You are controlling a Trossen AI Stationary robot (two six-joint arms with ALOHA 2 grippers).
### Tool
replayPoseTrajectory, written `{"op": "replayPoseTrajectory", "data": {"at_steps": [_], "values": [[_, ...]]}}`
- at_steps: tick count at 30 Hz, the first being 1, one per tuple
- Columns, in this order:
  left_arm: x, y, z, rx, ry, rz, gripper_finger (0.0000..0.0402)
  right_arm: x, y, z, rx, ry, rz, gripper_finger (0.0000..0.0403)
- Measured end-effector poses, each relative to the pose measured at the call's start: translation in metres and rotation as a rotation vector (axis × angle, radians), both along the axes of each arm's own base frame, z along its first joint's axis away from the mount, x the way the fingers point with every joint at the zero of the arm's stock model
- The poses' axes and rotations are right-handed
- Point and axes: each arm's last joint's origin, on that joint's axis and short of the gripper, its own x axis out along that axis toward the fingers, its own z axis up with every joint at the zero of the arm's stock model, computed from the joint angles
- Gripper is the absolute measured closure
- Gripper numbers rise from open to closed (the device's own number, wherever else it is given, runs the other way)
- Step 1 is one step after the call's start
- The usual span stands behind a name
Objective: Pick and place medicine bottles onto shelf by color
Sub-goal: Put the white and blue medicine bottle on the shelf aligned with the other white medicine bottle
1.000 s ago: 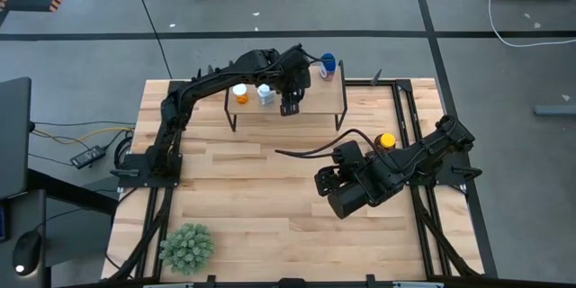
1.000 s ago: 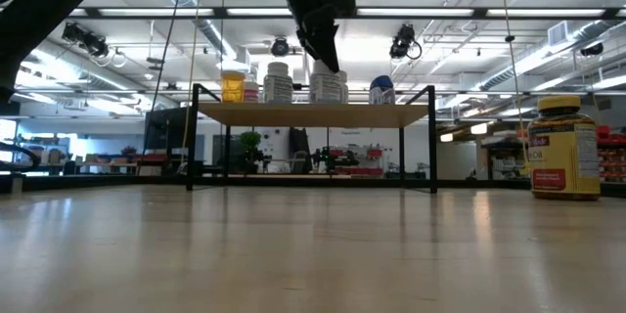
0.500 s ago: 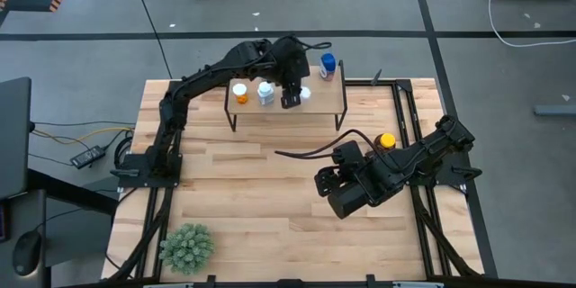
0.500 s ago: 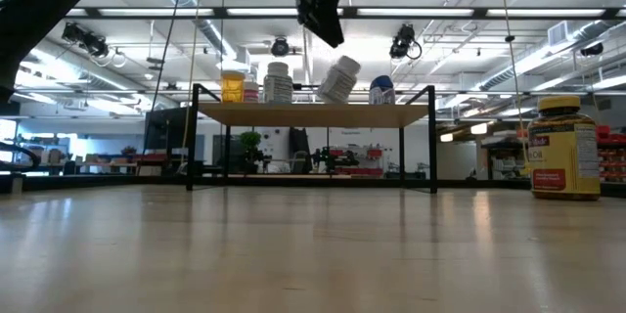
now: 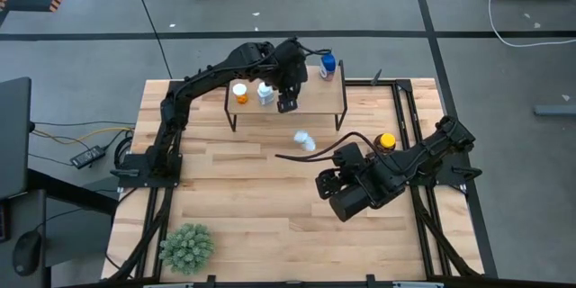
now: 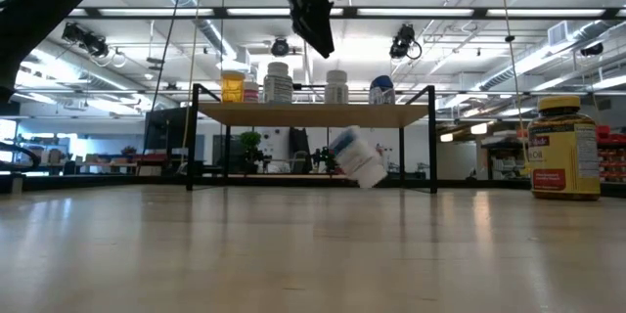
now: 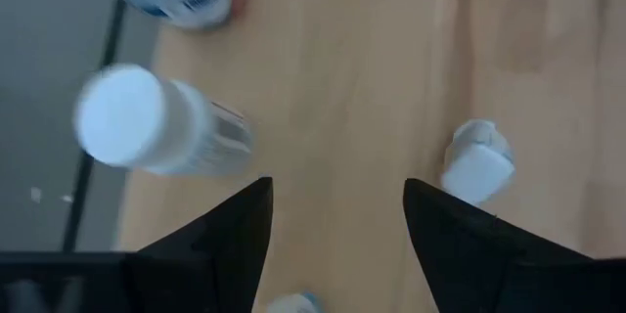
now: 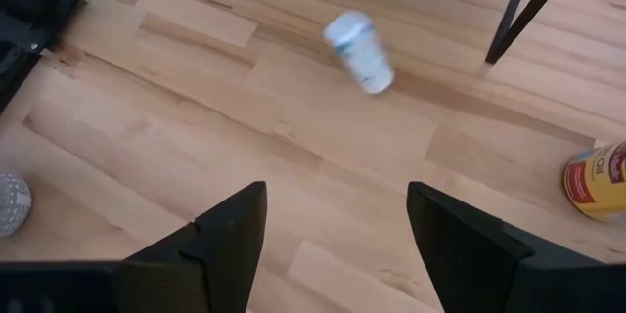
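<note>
White bottle [image 5: 304, 139] off the shelf [image 5: 331, 99] edge, in mid-air over open tabletop [image 5: 234, 198]

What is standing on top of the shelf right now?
On the shelf, the low view shows an orange bottle, two white bottles and a blue-capped bottle. Another white bottle is off it, by the tabletop. A small bottle with a pinkish label partly shows behind that row.

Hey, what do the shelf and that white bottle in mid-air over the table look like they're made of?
Shelf: pale wood board, matte with visible grain, on thin black legs, likely metal. White bottle: probably smooth plastic, opaque, with a printed label.
</note>
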Motion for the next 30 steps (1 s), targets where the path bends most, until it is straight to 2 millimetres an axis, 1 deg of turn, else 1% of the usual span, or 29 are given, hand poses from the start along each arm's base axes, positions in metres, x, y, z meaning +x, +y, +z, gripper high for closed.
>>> {"op": "replayPoseTrajectory", "data": {"at_steps": [4, 7, 10, 12, 14, 17, 19, 21, 23, 26, 30], "values": [[-0.002, -0.011, -0.003, -0.073, 0.046, -0.016, 0.0166, -0.002, 0.004, 0.0, 0.014, 0.002, 0.008, 0.0148], [-0.004, -0.022, -0.005, -0.144, 0.079, -0.038, 0.0173, -0.006, 0.011, 0.0, 0.018, 0.007, 0.035, 0.0148], [-0.01, -0.034, 0.0, -0.268, 0.082, -0.076, 0.0181, -0.012, 0.022, -0.006, 0.01, 0.028, 0.072, 0.0148], [-0.013, -0.044, 0.005, -0.371, 0.067, -0.115, 0.0188, -0.018, 0.03, -0.011, 0.013, 0.051, 0.091, 0.0148], [-0.015, -0.056, 0.005, -0.46, 0.092, -0.144, 0.0195, -0.025, 0.038, -0.014, 0.034, 0.068, 0.091, 0.0148], [-0.012, -0.079, 0.0, -0.474, 0.152, -0.217, 0.0202, -0.034, 0.049, -0.017, 0.066, 0.053, 0.075, 0.0148], [-0.004, -0.094, -0.004, -0.471, 0.158, -0.26, 0.0204, -0.039, 0.056, -0.017, 0.084, 0.034, 0.064, 0.0148], [0.006, -0.109, -0.012, -0.467, 0.166, -0.293, 0.0203, -0.045, 0.063, -0.017, 0.106, 0.013, 0.045, 0.0148], [0.018, -0.121, -0.025, -0.433, 0.191, -0.284, 0.0197, -0.051, 0.07, -0.017, 0.125, -0.004, 0.033, 0.0148], [0.035, -0.135, -0.054, -0.364, 0.281, -0.247, 0.0178, -0.06, 0.08, -0.017, 0.161, -0.035, 0.015, 0.0148], [0.055, -0.142, -0.094, -0.37, 0.36, -0.176, 0.0143, -0.072, 0.095, -0.016, 0.21, -0.067, 0.032, 0.0148]]}}
